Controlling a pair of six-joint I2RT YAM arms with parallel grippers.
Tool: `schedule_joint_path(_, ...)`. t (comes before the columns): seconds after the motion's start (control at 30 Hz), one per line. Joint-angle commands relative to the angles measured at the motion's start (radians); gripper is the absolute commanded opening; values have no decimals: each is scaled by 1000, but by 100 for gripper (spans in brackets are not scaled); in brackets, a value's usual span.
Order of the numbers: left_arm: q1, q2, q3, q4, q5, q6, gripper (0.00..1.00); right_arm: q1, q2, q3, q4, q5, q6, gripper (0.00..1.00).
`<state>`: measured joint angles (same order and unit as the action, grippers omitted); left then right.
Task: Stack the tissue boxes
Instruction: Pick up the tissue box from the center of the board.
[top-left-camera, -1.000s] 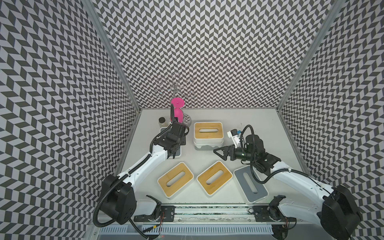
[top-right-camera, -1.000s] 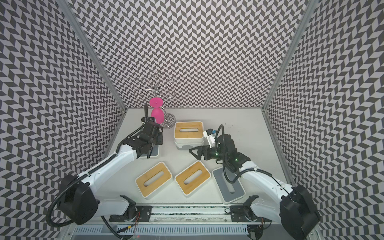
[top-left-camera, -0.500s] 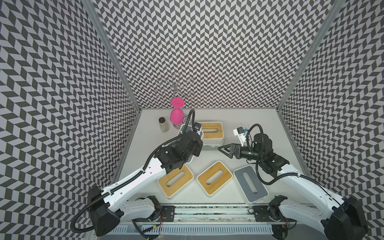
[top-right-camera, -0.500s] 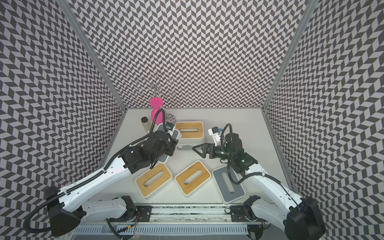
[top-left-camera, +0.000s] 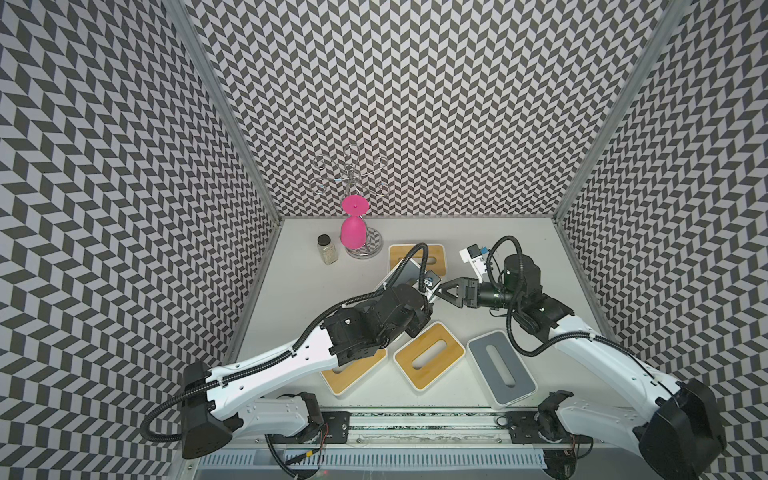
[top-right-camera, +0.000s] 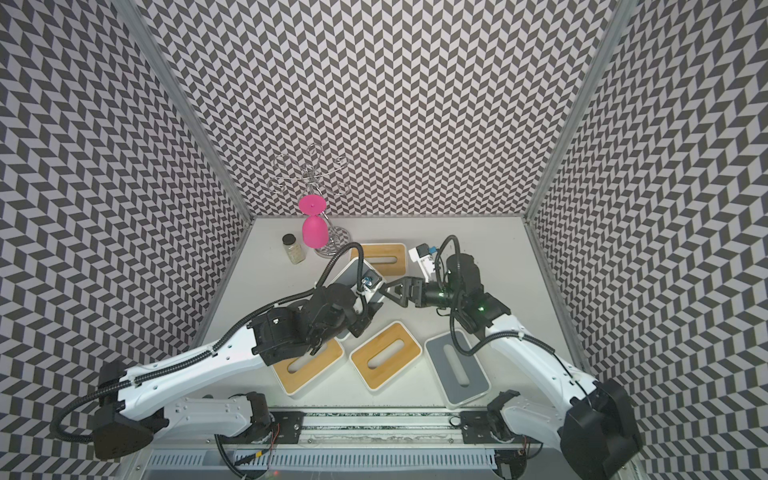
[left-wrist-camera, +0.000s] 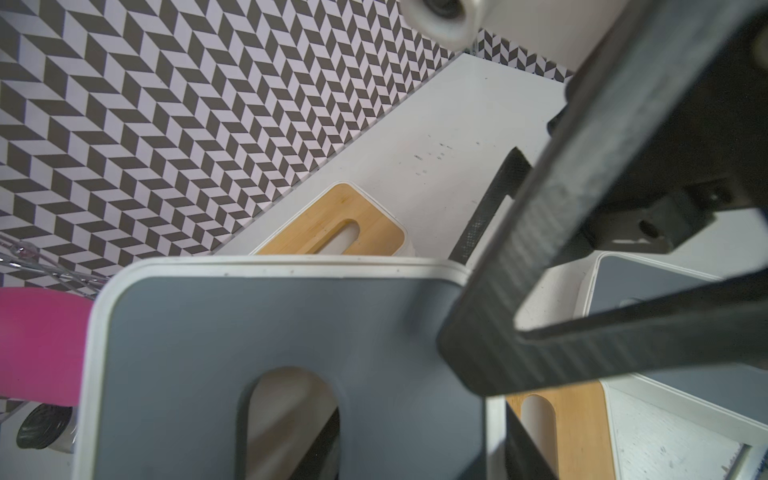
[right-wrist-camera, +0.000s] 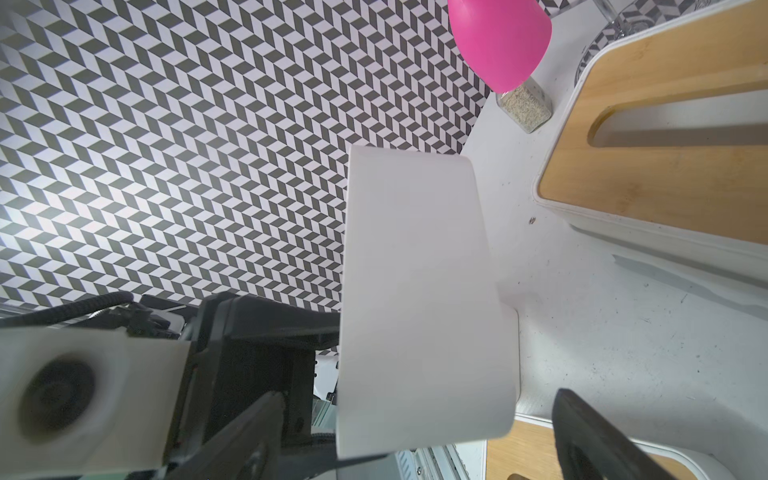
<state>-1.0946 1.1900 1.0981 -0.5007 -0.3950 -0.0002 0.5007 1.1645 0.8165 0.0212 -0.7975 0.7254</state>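
Left gripper (top-left-camera: 409, 287), clamped on the carried grey-lidded tissue box (top-left-camera: 409, 269). Within the last second it has lifted this box from the back-left of the tabletop (top-left-camera: 291, 291) to mid-table, where it hangs tilted, clear of the surface. Right gripper (top-left-camera: 438, 291), jaws wide apart and empty, has closed in beside the box's end. Reading: transport is under way; placement on another box remains.

Near the front edge lie the first bamboo-lidded box (top-left-camera: 353, 376), partly under the left arm, the second bamboo-lidded box (top-left-camera: 446, 347) and the resting grey-lidded box (top-left-camera: 484, 353), all unstacked.

Carried box: rounded white shell, white rim, flat grey lid with an oblong slot.

Near the back edge stands the third bamboo-lidded box (top-left-camera: 438, 252); to its left, a glass jar (top-left-camera: 327, 249).
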Motion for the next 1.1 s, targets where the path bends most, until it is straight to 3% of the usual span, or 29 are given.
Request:
schedule_joint_path(0.0, -10, -9, 5, 75, 17, 43, 30, -2, 8, 23, 43, -38, 8, 99)
schedule_joint_path(0.23, -14, -23, -3, 100, 73, 57, 30, -3, 3, -1, 128, -90, 28, 93)
schedule_joint_path(0.6, -16, -30, -15, 117, 104, 68, 30, -2, 13, -18, 149, -105, 23, 73)
schedule_joint_path(0.9, -16, -28, -17, 128, 118, 77, 31, -3, 6, -11, 148, -104, 25, 46)
schedule_joint_path(1.0, -16, -26, -14, 130, 122, 78, 36, -2, -11, -21, 162, -84, 39, 40)
schedule_joint_path(1.07, -16, -26, -6, 127, 112, 75, 49, -3, -25, -28, 181, -73, 49, 37)
